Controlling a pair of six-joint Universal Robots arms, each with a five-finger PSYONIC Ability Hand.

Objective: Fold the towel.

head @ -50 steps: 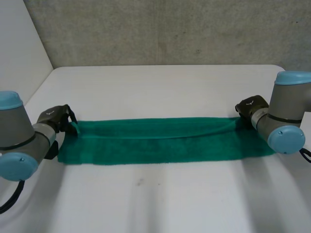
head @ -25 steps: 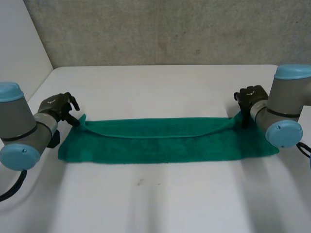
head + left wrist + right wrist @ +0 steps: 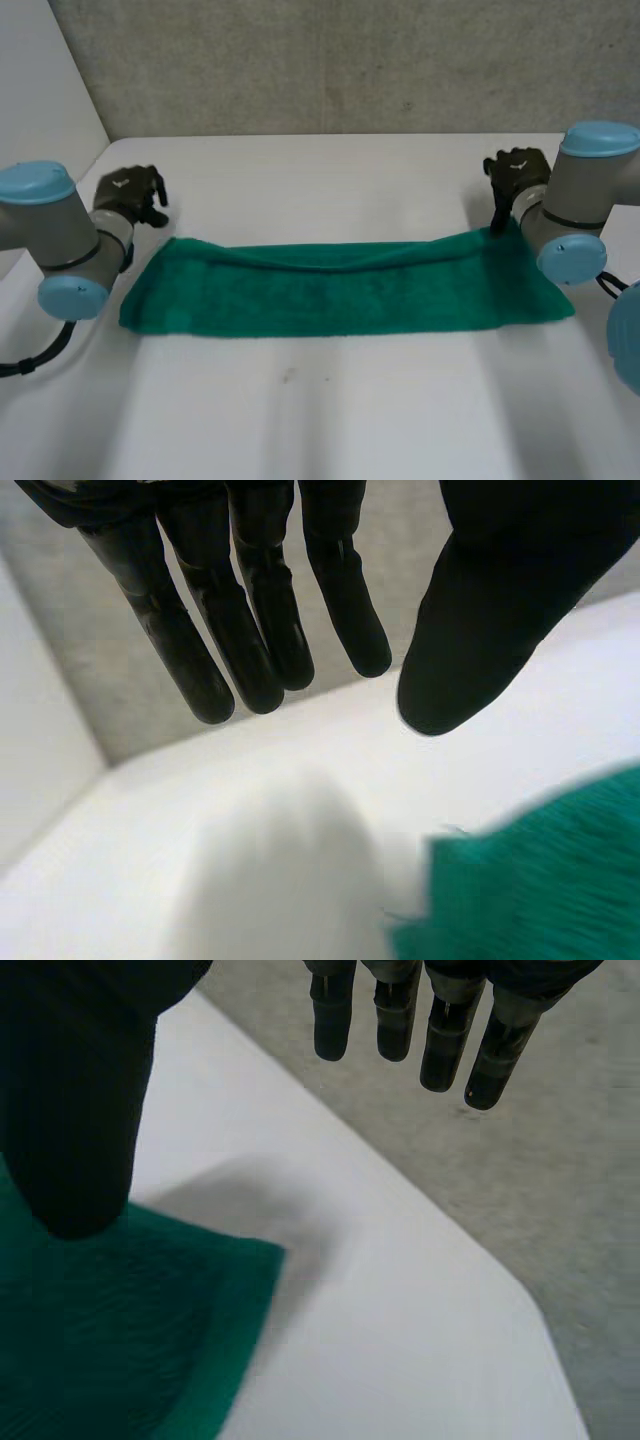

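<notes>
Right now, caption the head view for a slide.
Green towel on table; left robot hand and right robot hand open near its ends.

A white table (image 3: 320, 190) takes up most of the frame, its far edge running across the upper third and its far right corner rounded. Behind it stands a rough grey wall (image 3: 350, 60), speckled like concrete. At the upper left a plain white panel (image 3: 40, 100) meets the table's side, and low down, near centre, a small dark smudge (image 3: 287, 376) marks the tabletop.
</notes>
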